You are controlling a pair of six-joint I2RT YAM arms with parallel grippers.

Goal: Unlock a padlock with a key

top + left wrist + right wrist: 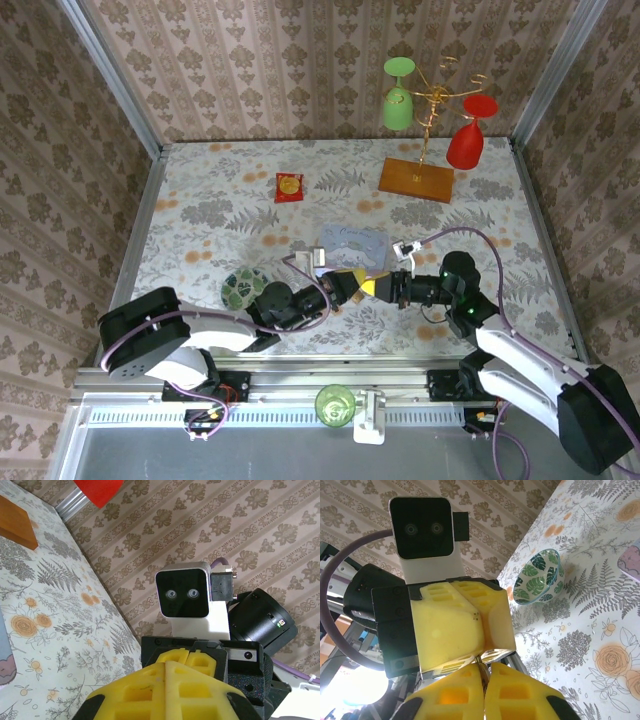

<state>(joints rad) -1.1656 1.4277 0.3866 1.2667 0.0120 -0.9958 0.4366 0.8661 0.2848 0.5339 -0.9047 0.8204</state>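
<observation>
Meeting tip to tip over the table's (200, 215) near middle, left gripper (354, 283) and right gripper (376, 288) are both clenched. The sliver between the right's tips looks like the key (480, 663): light, stiff, slick; pinch its flat head. Padlock: cannot tell where.

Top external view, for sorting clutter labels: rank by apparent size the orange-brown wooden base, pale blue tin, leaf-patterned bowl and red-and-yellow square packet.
1. Orange-brown wooden base and pale blue tin: alike, unranked; tin partly covered.
2. Leaf-patterned bowl.
3. Red-and-yellow square packet.
</observation>
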